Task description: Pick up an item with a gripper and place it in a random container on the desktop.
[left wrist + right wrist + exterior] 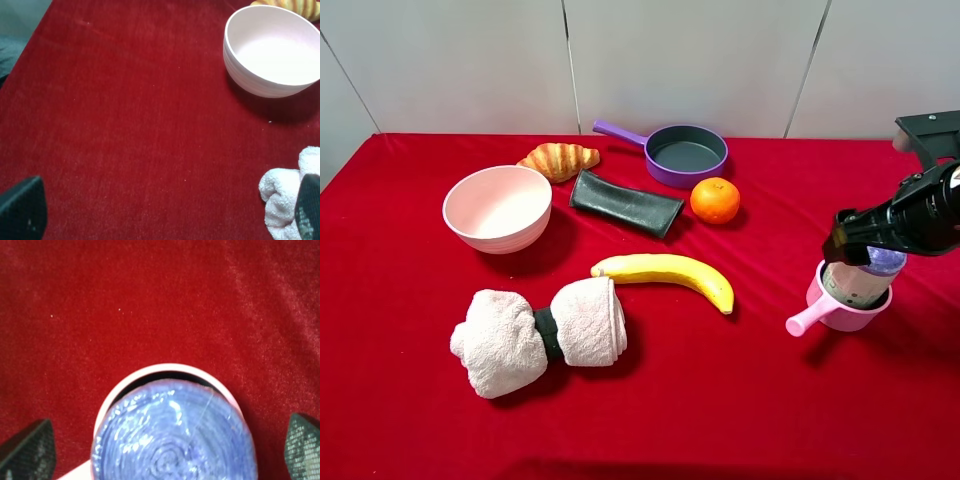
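Canister (865, 278) upright inside pink saucepan (840, 312); right gripper (160, 445) fingers (30, 450) spread wide, clear of lid.

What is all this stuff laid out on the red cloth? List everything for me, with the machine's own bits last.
canister: one, beige with lilac lid, upright inside the saucepan
saucepan: one, pink, right side
frying pan: one, purple, back centre
orange: one, orange, beside the frying pan
croissant: one, golden, back left
pouch: one, dark grey-green, centre
bowl: one, pale pink, left
banana: one, yellow, centre
towel: one, whitish, rolled, front left
cloth: one, red, covering the table
right gripper: black, fingers apart, over the canister
left gripper: black, open, above the cloth
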